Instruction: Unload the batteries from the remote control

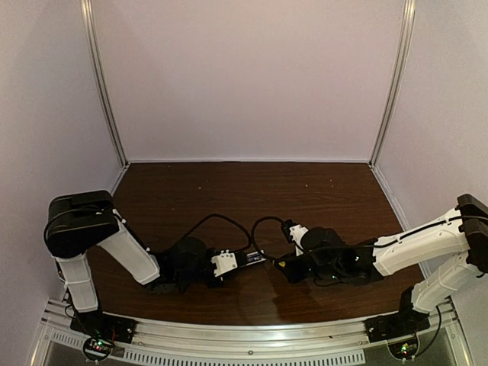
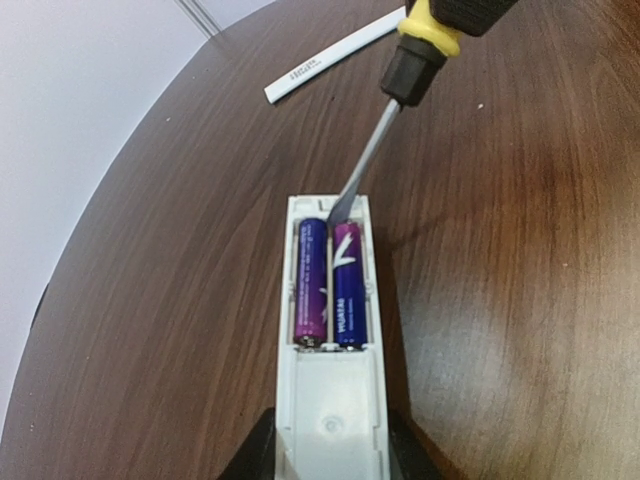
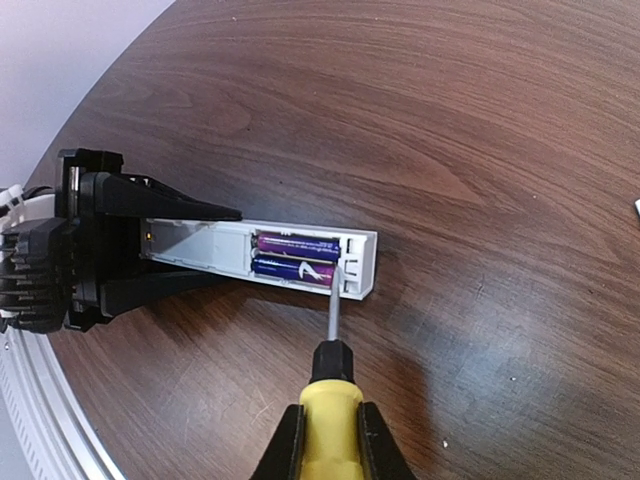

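Observation:
The white remote control (image 2: 330, 410) is held up above the table with its battery bay uncovered, and my left gripper (image 2: 330, 452) is shut on its near end. Two purple-blue batteries (image 2: 310, 280) (image 2: 348, 287) sit side by side in the bay. My right gripper (image 3: 331, 415) is shut on the yellow handle of a screwdriver (image 3: 330, 440). The flat screwdriver tip (image 2: 345, 208) rests at the far end of the right-hand battery, by the remote's end wall. In the right wrist view the batteries (image 3: 298, 243) (image 3: 295, 269) show in the remote (image 3: 190, 245), with the left gripper (image 3: 110, 250) at its left.
The thin white cover strip (image 2: 330, 62) lies loose on the dark wood table (image 2: 520, 300) beyond the screwdriver. Pale walls (image 1: 244, 76) enclose the table on three sides. Both arms meet low at the table's near middle (image 1: 263, 263).

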Robot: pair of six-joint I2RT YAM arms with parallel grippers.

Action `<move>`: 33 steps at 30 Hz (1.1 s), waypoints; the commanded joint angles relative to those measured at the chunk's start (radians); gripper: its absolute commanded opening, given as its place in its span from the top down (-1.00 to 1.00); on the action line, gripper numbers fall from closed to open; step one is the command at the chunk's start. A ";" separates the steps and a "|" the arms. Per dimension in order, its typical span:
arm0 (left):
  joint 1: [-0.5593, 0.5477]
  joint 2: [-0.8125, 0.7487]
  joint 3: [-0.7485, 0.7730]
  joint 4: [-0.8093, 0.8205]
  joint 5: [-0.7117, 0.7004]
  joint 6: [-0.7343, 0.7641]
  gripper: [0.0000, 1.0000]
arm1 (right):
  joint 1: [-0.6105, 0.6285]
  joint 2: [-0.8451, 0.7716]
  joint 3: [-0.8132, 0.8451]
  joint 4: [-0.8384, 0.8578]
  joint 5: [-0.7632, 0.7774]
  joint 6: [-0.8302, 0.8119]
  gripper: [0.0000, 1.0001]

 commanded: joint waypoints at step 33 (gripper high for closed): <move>-0.003 -0.037 -0.017 0.139 0.034 -0.006 1.00 | -0.001 -0.008 -0.020 0.220 -0.343 0.044 1.00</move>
